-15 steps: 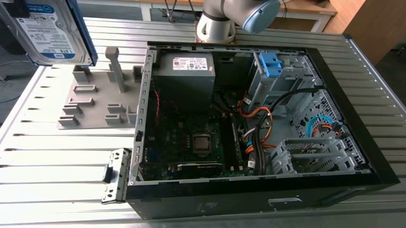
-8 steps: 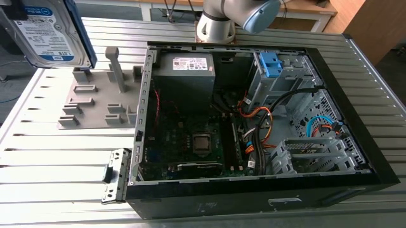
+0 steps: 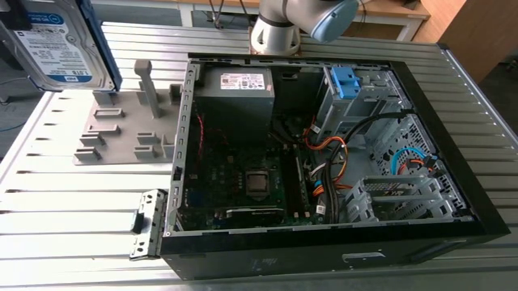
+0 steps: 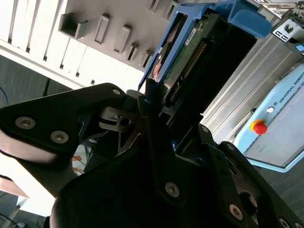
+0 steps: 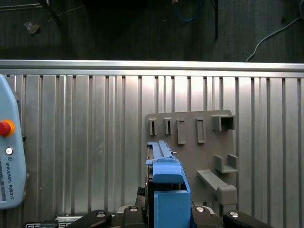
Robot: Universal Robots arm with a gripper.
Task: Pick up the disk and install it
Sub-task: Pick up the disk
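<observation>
At the exterior view's upper left, the disk [image 3: 57,45] is being held aloft, clamped by the closed gripper [image 4: 159,114]. Installation in the computer case [image 3: 324,254] is not yet being done.

The disk [image 3: 58,43] carries a white-and-blue label [image 3: 48,57] with printed lines. The power supply [image 3: 235,106] has a white printed sticker [image 3: 242,80]. The pendant [image 5: 9,175] bears lettering along its edge.

tabletop [image 3: 57,200]: ribbed silver metal slats
exterior view's left: grey fixture plate [image 3: 121,130], upright pegs, lying flat
exterior view's right: open black computer case [image 3: 324,257], just beside plate
</observation>
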